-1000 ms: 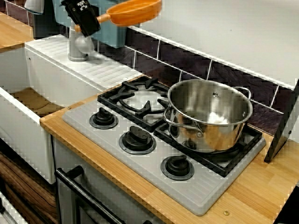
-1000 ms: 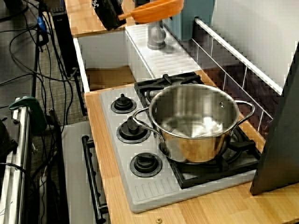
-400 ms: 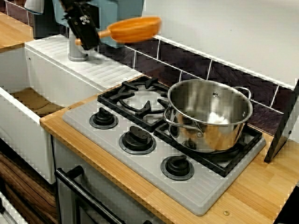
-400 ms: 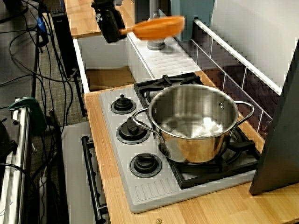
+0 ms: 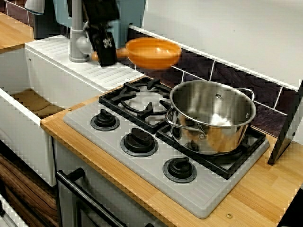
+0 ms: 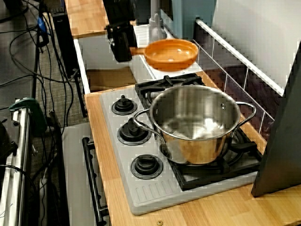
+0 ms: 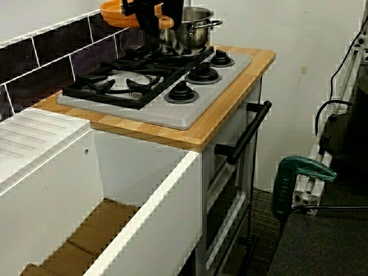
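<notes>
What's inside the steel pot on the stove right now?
Inside the steel pot, a pale white patch shows at the bottom. I cannot tell whether it is an object or glare. The pot's near wall hides the front of the floor.

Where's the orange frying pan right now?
Seen from the front, the orange frying pan is airborne in the end effector, left of the round steel pot, near the dark tiled wall.

Lighting is bright, even and indoor in all three views; shadows are soft. The steel pot shows glare on its wall and rim. The orange pan appears slightly blurred. Edges show jagged pixelation throughout.
</notes>
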